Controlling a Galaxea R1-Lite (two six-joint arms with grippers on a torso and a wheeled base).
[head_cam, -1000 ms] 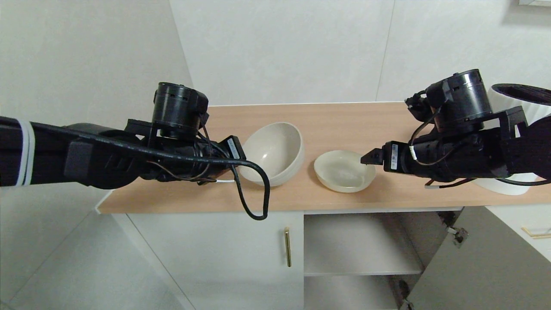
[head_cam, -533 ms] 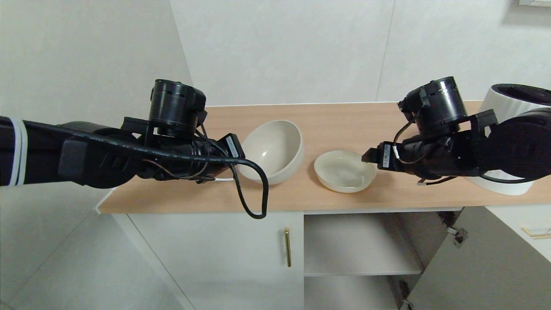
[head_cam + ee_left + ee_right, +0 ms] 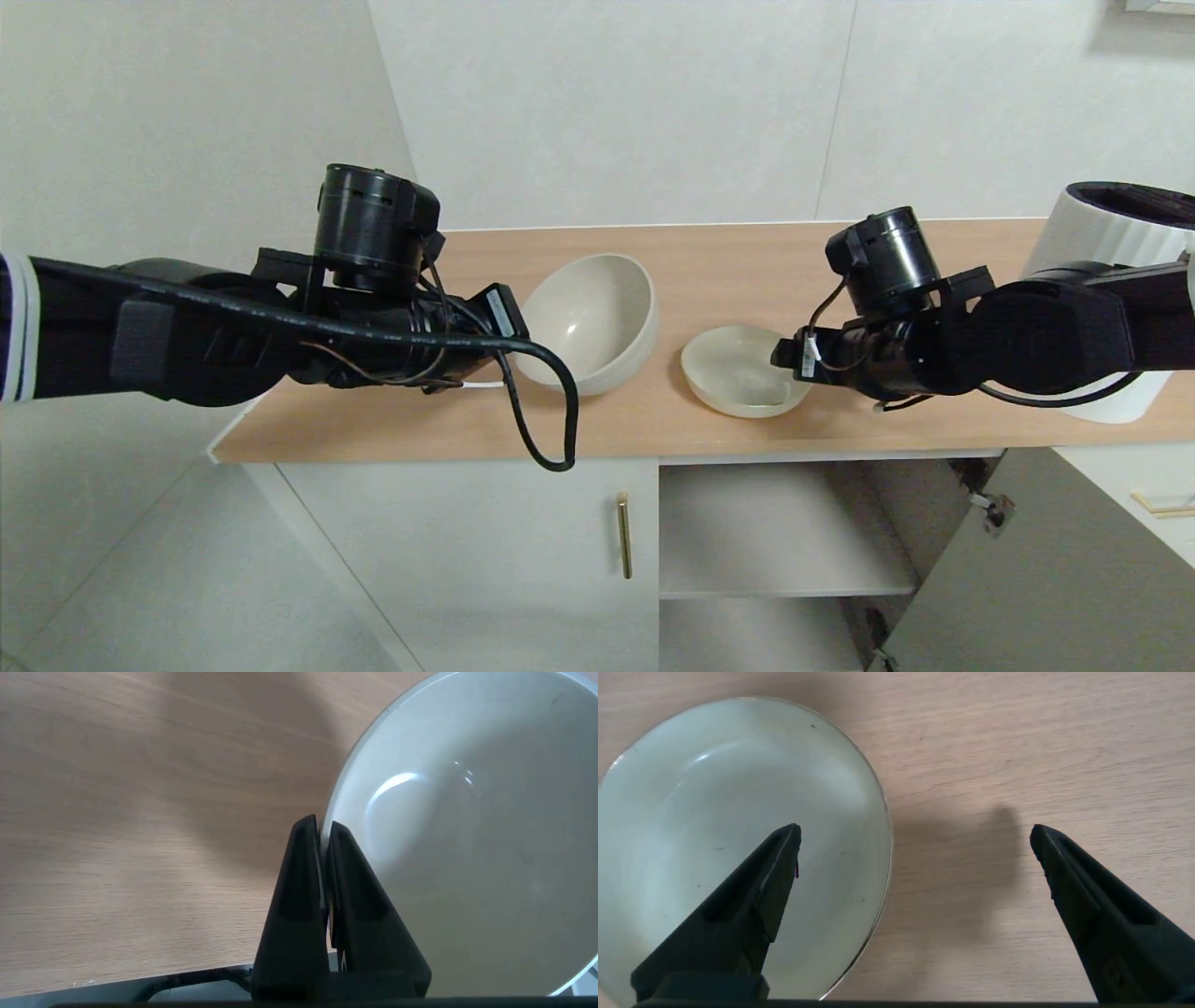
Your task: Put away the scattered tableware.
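Observation:
A large cream bowl is tilted up on the wooden countertop, its near-left rim pinched between the fingers of my left gripper. In the left wrist view the two fingers press together on the rim of the bowl. A small pale shallow bowl rests flat to its right. My right gripper stands open over this small bowl's right edge. In the right wrist view one finger is above the small bowl and the other is over bare wood.
A white ribbed container with a dark opening stands at the counter's right end. Below the counter a closed cabinet door with a brass handle is on the left, and an open compartment with a shelf on the right.
My right arm has come down and moved left, bringing its open gripper over the small bowl's edge. The left gripper has lifted the large bowl's rim slightly.

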